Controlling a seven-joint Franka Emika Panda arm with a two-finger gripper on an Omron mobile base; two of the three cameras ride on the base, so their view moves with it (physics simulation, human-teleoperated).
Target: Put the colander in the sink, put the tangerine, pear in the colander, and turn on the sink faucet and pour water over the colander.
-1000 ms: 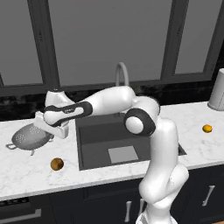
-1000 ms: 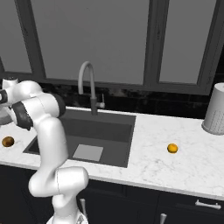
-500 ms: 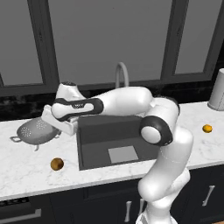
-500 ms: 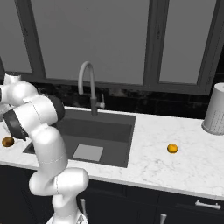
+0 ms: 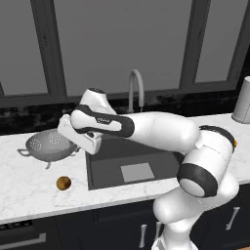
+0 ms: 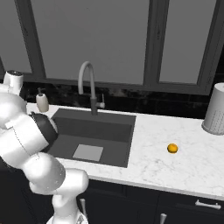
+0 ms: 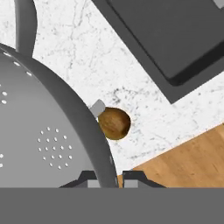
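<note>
The silver colander (image 5: 48, 145) hangs just above the white counter, left of the sink (image 5: 146, 151). My gripper (image 5: 73, 142) is shut on its right rim. In the hand view that rim runs between my gripper's (image 7: 107, 178) finger tips, and the colander (image 7: 43, 131) takes up the left half. The brownish pear (image 5: 63, 183) lies on the counter in front of the colander, and shows past the rim as the pear (image 7: 114, 123). The bright orange tangerine (image 6: 173, 148) sits on the counter right of the sink (image 6: 65, 127). The gooseneck faucet (image 5: 135, 90) stands behind the basin, with no water running.
A cream soap bottle (image 6: 42, 101) stands at the sink's back left corner. A grey perforated canister (image 6: 215, 114) is at the far right of the counter. Dark windows line the back wall. Wooden floor (image 7: 183, 157) lies beyond the counter's front edge.
The arm has swung right and carried the colander a little up and toward the sink. The pear and the tangerine have stayed where they were.
</note>
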